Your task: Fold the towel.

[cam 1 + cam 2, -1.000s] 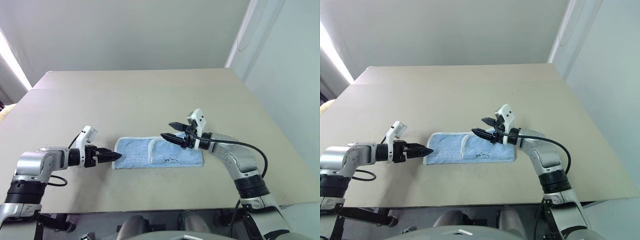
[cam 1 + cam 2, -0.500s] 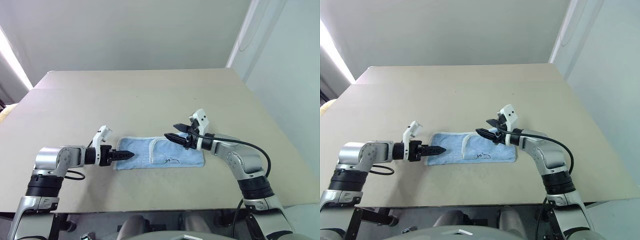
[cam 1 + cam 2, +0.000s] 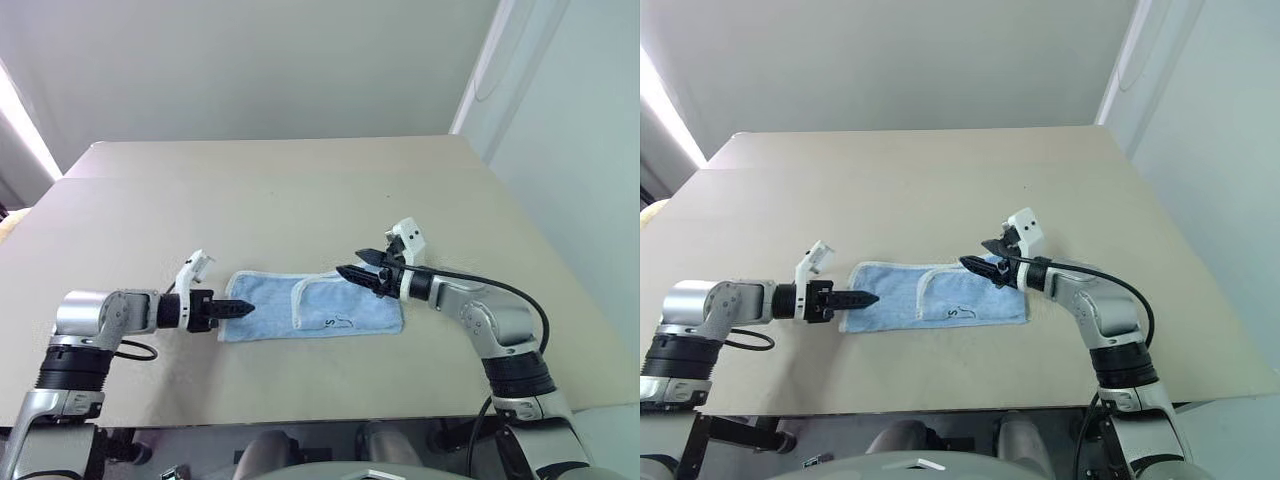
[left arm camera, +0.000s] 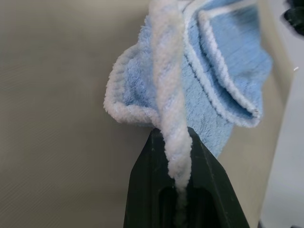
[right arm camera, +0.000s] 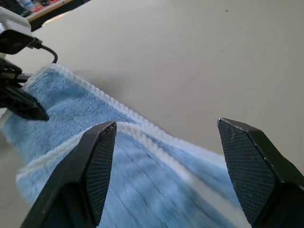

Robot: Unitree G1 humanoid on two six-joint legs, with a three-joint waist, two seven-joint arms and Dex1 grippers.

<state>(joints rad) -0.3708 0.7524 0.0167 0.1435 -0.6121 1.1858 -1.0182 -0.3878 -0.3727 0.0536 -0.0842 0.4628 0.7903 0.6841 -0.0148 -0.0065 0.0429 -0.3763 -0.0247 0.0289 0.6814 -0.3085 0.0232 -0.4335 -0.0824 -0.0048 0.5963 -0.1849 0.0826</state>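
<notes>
With the towel [image 3: 310,308] lying low and centre on the table [image 3: 300,200], my left gripper [image 3: 243,308] pinches its left hem while my right gripper [image 3: 347,271] hovers wide, so next I judge a lift-and-fold rightward.
</notes>
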